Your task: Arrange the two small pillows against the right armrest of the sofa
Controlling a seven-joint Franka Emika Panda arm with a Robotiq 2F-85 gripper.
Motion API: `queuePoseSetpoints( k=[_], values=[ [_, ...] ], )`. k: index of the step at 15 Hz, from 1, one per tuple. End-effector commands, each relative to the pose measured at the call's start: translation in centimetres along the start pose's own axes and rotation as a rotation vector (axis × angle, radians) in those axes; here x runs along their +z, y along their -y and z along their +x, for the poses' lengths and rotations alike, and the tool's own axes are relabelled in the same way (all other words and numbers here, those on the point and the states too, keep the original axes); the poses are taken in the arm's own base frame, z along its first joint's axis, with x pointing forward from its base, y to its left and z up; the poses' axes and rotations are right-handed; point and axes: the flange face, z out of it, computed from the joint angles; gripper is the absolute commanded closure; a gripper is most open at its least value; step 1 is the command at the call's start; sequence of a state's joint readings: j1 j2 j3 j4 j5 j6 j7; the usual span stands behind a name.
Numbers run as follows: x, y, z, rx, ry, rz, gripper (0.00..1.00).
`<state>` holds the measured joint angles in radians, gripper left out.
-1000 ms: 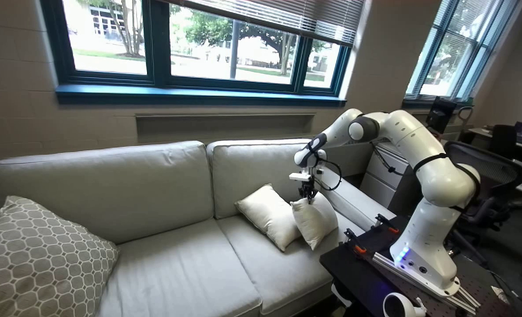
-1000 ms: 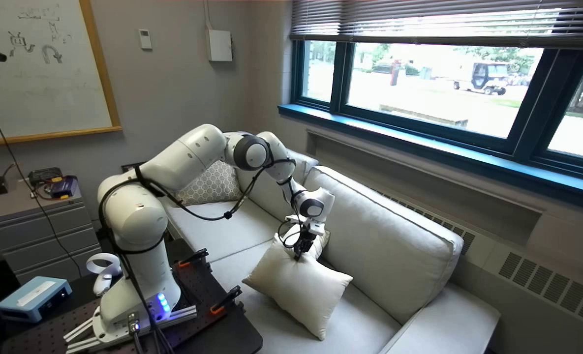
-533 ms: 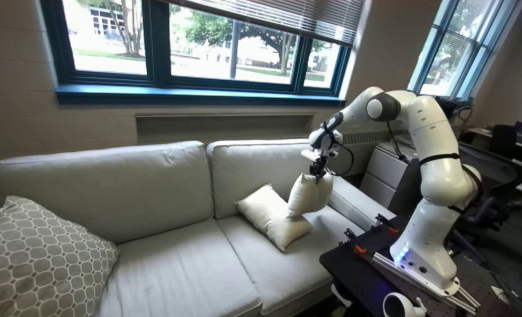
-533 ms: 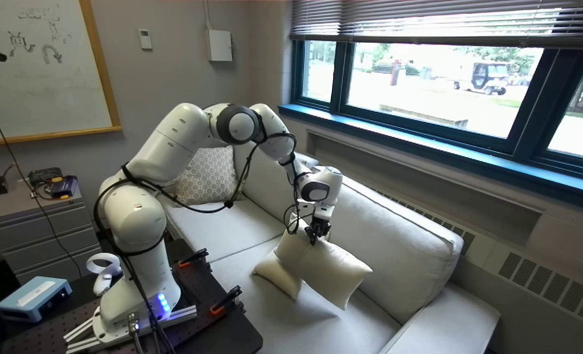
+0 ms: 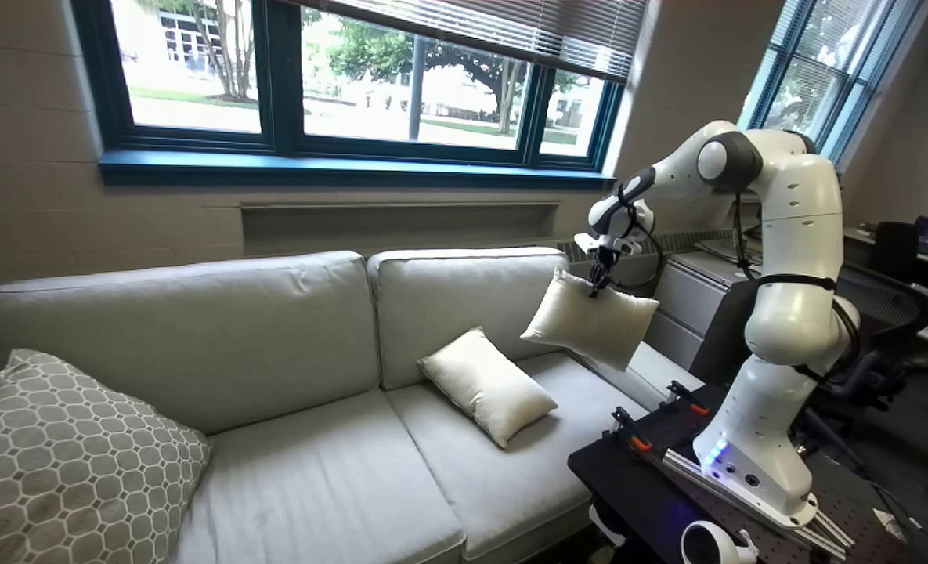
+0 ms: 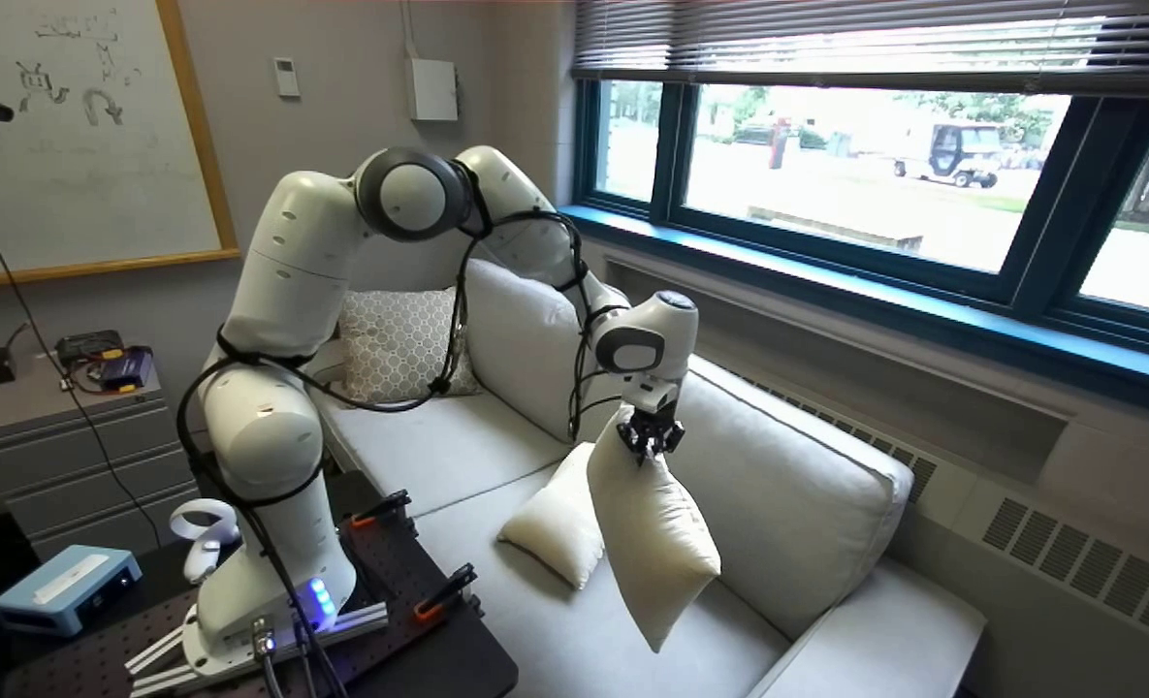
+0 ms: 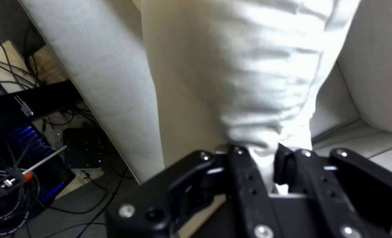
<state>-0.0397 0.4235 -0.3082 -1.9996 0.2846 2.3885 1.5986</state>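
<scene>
Above the sofa [image 5: 299, 462], the gripper [image 7: 265, 158] pinches one small pillow [image 5: 589, 317]

The black fingers [image 7: 250, 185] stand narrow, nipped on a fold of pale cloth along the pillow's upper edge; in the wrist view the fabric bunches into creases at their tips. From that grip the pillow hangs tilted, held clear of the seat cushion [image 5: 479, 486]. It is on the side of the sofa nearer the right armrest [image 6: 889, 630], though how close the two come is hard to judge. Lower down, apart from it, the second small pillow [image 5: 487, 388] lies aslant on the same cushion, near the backrest [image 5: 464, 290]. Toward the sofa's other end sits a grey patterned pillow [image 5: 80, 462], seen in both exterior views. The robot arm [image 5: 800, 235] stands on a black table [image 5: 620, 486] with two clamps [image 5: 632, 431] at its edge. Behind the sofa, a blind [image 5: 550, 35] covers the top of a blue-framed window [image 5: 279, 94].
</scene>
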Motion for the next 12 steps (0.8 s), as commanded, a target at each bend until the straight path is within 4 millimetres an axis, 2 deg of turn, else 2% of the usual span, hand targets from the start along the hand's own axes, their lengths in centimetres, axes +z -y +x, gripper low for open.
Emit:
queuePoseSetpoints(
  k=[1,4,8,12],
  values=[
    [-2.4,0.4,1.4,0.194,0.042,-0.014,0.91],
    [-0.4,1.8,1.7,0.343,0.080,-0.064,0.91],
    [4.9,3.9,2.7,0.551,0.090,-0.123,0.91],
    [9.9,4.6,6.0,0.761,0.053,-0.174,0.91]
  ],
)
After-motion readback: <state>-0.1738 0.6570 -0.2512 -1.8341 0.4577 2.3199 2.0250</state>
